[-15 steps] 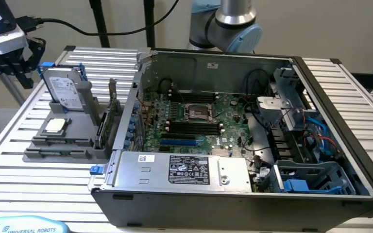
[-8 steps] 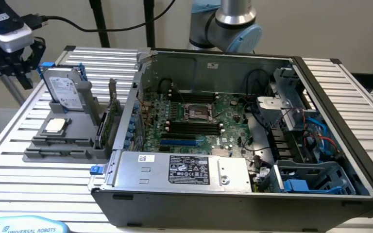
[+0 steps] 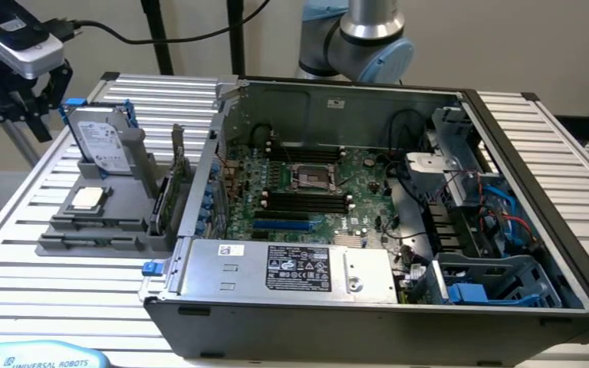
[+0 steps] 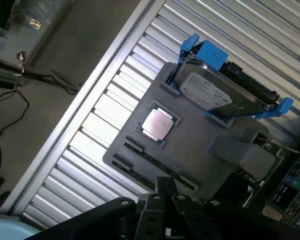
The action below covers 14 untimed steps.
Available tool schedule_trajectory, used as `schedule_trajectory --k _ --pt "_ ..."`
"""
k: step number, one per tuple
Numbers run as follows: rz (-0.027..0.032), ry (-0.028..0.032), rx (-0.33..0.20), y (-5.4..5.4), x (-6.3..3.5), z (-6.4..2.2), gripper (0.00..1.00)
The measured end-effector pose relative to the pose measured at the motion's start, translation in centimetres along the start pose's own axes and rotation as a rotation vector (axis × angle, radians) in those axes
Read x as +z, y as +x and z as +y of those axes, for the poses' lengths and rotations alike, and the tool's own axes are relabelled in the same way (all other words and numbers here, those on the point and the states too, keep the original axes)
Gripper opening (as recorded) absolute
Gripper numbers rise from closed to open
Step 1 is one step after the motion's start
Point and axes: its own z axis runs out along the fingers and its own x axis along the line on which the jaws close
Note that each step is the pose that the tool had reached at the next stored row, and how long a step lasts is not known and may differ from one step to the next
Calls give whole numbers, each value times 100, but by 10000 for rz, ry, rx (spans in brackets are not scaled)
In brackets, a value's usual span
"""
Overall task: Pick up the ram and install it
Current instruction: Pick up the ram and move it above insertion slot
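Workcell with an open computer case (image 3: 376, 307) on a slatted aluminium worktop (image 3: 8, 291) and a gray parts holder (image 4: 190, 145) beside it. We see the end effector (image 4: 164, 184) poised above the holder, well apart from the case. Its fingers are pressed together and nothing is between them.

We judge the task barely begun. The black memory slots (image 3: 305, 201) on the motherboard look unoccupied, and no stick is gripped. We cannot pick out the ram with certainty. A long, thin dark strip (image 4: 162, 168) lies in a groove along the holder's edge nearest the end effector, and that may be it.

The exterior view gives what the wrist view lacks: the inside of the case, the slots, and a green expansion card (image 3: 177, 192) standing at the holder's case side. The wrist view looks down on the holder. It shows a hard drive (image 4: 210, 90) in its blue caddy, a processor chip (image 4: 157, 124) in a square recess, and the grooves close beneath the fingertips.
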Motion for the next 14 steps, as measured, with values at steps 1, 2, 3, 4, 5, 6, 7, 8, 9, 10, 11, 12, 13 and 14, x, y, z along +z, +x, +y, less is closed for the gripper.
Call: schedule_trajectory --k 1,2,3,4,5,6,7,8,9,10,11,12,13,14 --pt "9 -3 -181 0 1 0 11" --pt "17 -5 -366 0 3 0 11" --pt "26 -7 -545 0 4 0 11" --pt "35 -10 -731 0 6 0 11" --pt "43 -12 -909 0 8 0 11" --pt "53 -14 -1095 0 9 0 11" --pt "61 -17 -1268 0 10 0 11" --pt "70 -19 -1460 0 12 0 11" --pt "79 -21 -1640 0 14 -1 11" --pt "88 -23 -1818 0 16 -1 11" --pt "97 -26 -2005 0 17 -1 11" --pt "106 -28 -2183 0 19 -1 11" --pt "115 -31 -2364 0 22 -1 11" --pt "124 -33 -2543 0 24 -1 11"
